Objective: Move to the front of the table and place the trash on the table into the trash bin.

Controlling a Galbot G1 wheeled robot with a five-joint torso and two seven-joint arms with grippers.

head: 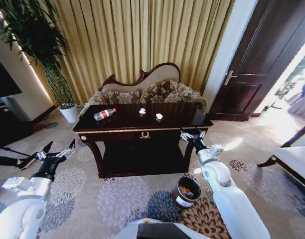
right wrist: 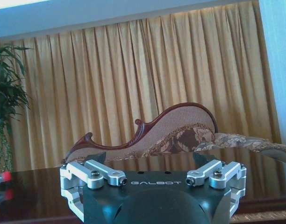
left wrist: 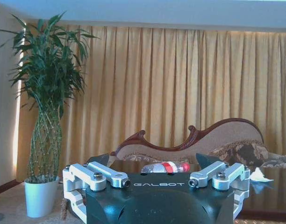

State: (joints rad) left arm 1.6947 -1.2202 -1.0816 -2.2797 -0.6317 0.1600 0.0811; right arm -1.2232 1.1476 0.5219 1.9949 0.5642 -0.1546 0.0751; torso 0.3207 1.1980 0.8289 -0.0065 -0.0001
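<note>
The dark glossy table (head: 127, 123) stands straight ahead on the flowered carpet. On its top lie a clear bottle with a red label (head: 104, 114) at the left and two small white scraps (head: 142, 111) (head: 159, 116) near the middle. The round dark trash bin (head: 186, 191) sits on the floor by the table's front right leg. My left gripper (head: 59, 148) hangs open, left of the table and short of it. My right gripper (head: 192, 133) is open at the table's front right corner. The left wrist view shows the bottle (left wrist: 165, 167) and a white scrap (left wrist: 260, 175).
A carved sofa (head: 152, 89) stands behind the table against gold curtains. A tall plant in a white pot (head: 69, 112) is at the back left, a dark door (head: 257, 64) at the back right. A pale bench (head: 294, 159) sits at the right edge.
</note>
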